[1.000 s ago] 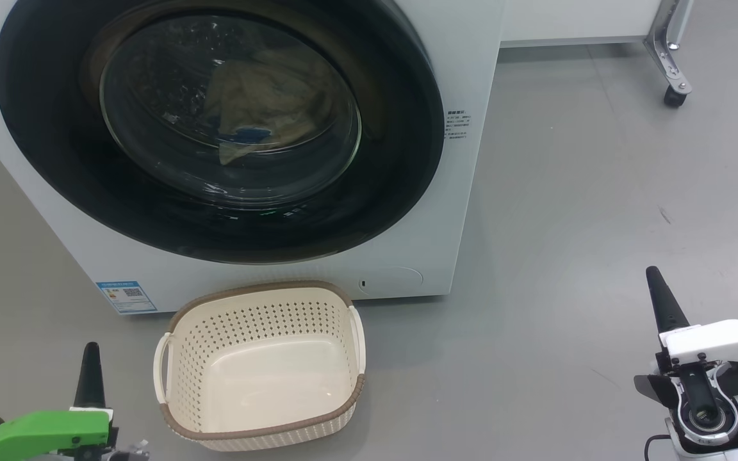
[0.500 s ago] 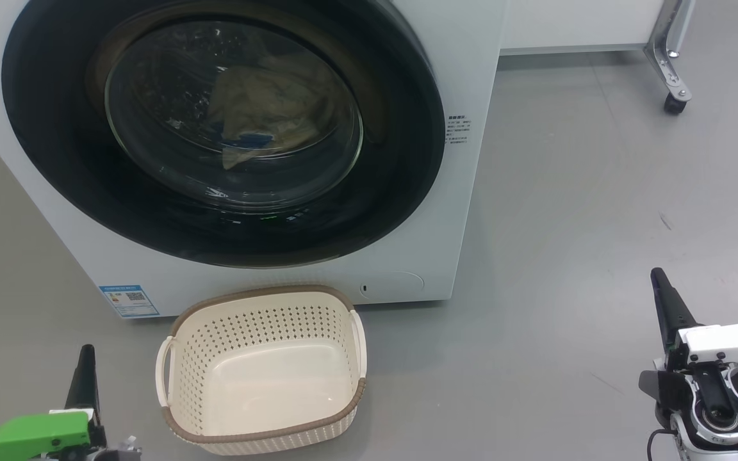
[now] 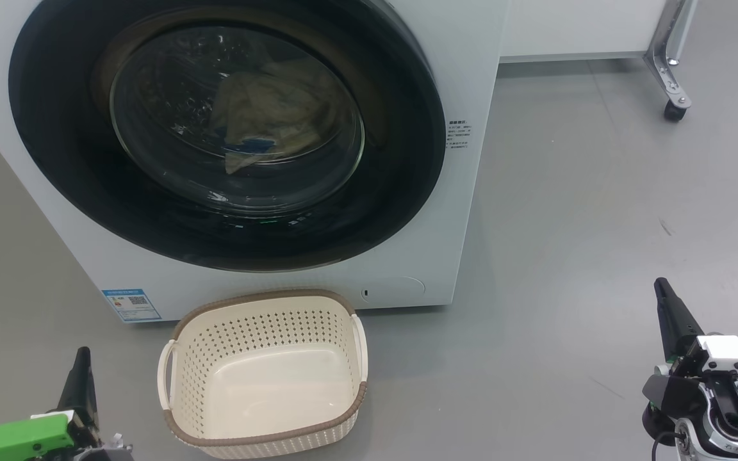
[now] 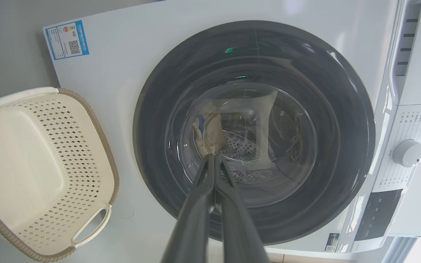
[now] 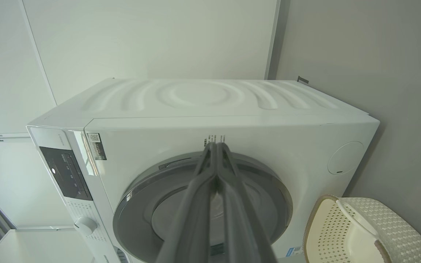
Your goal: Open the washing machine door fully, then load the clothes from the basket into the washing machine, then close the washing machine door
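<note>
The washing machine door [image 3: 177, 166], a glossy black ring around a bulging clear glass bowl, sits shut and flat against the front of the white washing machine [image 3: 465, 77], facing the robot. Behind the glass the pale yellow clothes [image 3: 273, 109] lie crumpled in the perforated steel drum [image 4: 241, 151], with a blue band showing. The cream perforated basket [image 3: 266, 320] has a brown woven-look rim. It stands mouth up on the smooth grey floor [image 3: 567, 224], just in front of the machine, with a handle at either side and its solid bottom in full view. The left gripper [image 3: 81, 358] and right gripper [image 3: 664, 288] are clenched, fingers pressed together.
</note>
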